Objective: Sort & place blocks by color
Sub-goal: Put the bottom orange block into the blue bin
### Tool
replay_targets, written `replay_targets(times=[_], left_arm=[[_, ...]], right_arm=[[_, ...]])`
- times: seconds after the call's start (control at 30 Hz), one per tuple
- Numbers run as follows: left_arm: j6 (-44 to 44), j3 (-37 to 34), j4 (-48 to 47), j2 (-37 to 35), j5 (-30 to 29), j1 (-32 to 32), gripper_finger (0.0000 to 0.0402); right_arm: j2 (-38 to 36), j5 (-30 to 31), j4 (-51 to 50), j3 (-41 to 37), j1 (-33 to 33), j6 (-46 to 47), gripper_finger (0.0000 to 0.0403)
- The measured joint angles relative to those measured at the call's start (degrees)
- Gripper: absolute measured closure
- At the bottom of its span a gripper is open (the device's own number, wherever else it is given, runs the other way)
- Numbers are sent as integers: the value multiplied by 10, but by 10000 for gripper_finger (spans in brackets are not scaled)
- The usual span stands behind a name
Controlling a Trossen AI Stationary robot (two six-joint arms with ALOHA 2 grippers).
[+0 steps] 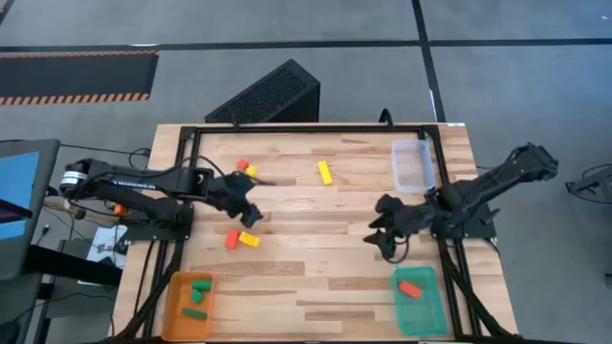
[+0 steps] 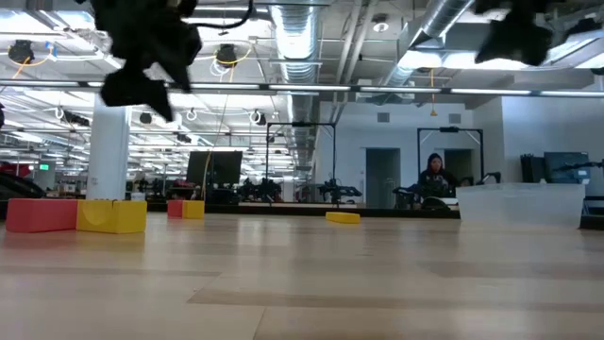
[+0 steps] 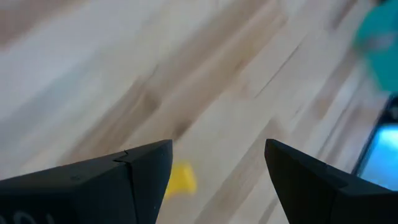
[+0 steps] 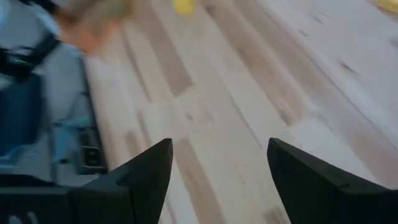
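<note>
Green blocks [image 1: 198,292] lie in the orange tray [image 1: 174,311] at the table's front left corner. Above the red [image 1: 230,240] and yellow [image 1: 250,239] pair, the left gripper [image 1: 251,212] hangs partly open and empty. Farther back lie another red-yellow pair [image 1: 247,168] and a yellow bar [image 1: 325,172]. Right gripper [image 1: 383,239], partly spread, hovers empty beside the teal tray [image 1: 427,312] holding a red block [image 1: 410,289]; a clear tray [image 1: 413,165] sits behind.

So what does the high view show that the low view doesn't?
Only the high view shows the orange tray with green blocks and the teal tray with a red block. Only the low view shows a person in the room behind. Both show the clear tray, the lone yellow bar, and the red and yellow pair.
</note>
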Motion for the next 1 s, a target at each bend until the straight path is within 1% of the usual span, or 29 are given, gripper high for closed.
replay_targets(times=[0.1, 0.2, 0.27, 0.33, 0.43, 0.5, 0.6, 0.7, 0.77, 0.87, 1.0], left_arm=[[-19, 0, -67, 0, 4, -28, 162], [-23, 0, -132, 0, 4, -68, 162], [-29, 0, -166, 0, 3, -95, 162], [-61, 0, -181, 2, -16, -114, 162], [-123, 0, -181, 11, -45, -128, 162], [-156, 0, -180, 22, -54, -131, 162], [-177, -4, -181, 48, -58, -136, 162], [-182, -24, -178, 83, -43, -145, 162], [-185, -37, -176, 105, -21, -150, 162], [-193, -54, -162, 134, 5, -158, 162], [-186, -54, -104, 167, 9, -167, 162]], right_arm=[[18, -47, 66, 0, -40, -29, 122], [40, -86, 122, 0, -66, -46, 122], [56, -109, 143, 0, -78, -58, 122], [73, -130, 156, 0, -85, -60, 122], [96, -150, 161, 0, -91, -60, 122], [110, -152, 161, 0, -92, -58, 122], [122, -153, 172, 0, -90, -46, 122], [128, -154, 184, -1, -88, -40, 122], [127, -153, 202, 0, -84, -40, 122], [124, -153, 201, 0, -81, -39, 122], [123, -153, 202, 0, -81, -37, 122]])
